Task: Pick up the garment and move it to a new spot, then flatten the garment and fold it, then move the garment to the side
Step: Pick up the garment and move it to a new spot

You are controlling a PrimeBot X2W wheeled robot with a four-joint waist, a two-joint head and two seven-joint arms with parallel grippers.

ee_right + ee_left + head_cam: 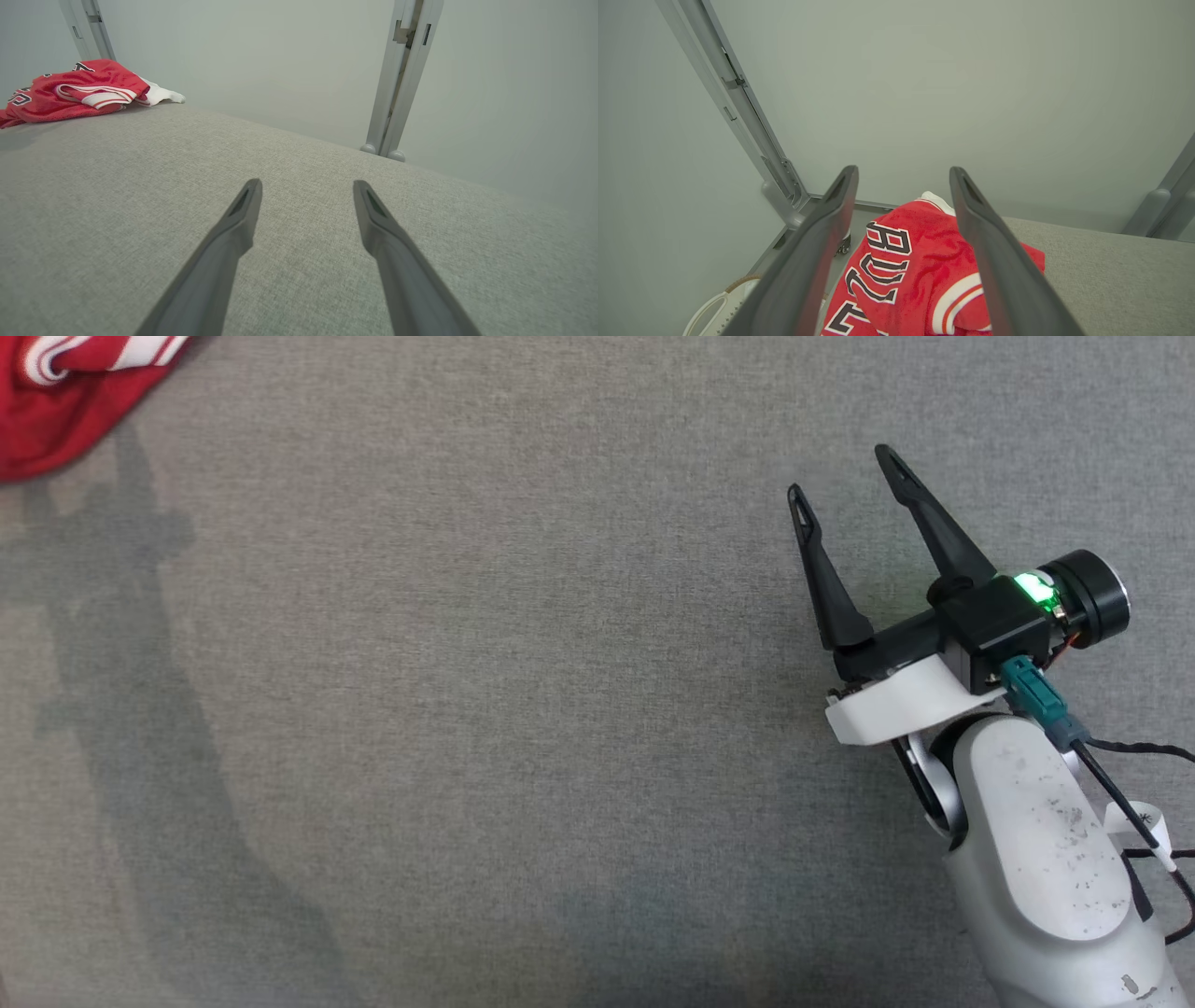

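Garment (65,401), a red jersey with white and red striped trim, lies bunched at the far upper left corner of the head view. It rests on the grey fabric-covered table (485,728) and is partly cut off by the picture's edge. In the left wrist view the left gripper (903,172) is poised over it, jaws spread wide with nothing between them. Dark, white-edged letters on the red cloth show in the gap between the two fingers. The cloth sits at the table's edge, with a grey metal post (752,121) and a small dark wheel (843,246) beyond it on the left. Whether the fingers touch the cloth cannot be told. Below the garment in the head view, a soft arm-shaped shadow (140,709) runs down the table. Far to the right, well apart from the garment, the right gripper (838,471) hovers over the table with its fingers pointing up and slightly left. Its jaws are wide apart and hold nothing. A green light (1032,586) glows on its black body, above the pale forearm (1036,831). In the right wrist view the garment is a crumpled heap at the table's far left corner, with a white part sticking out on its right side
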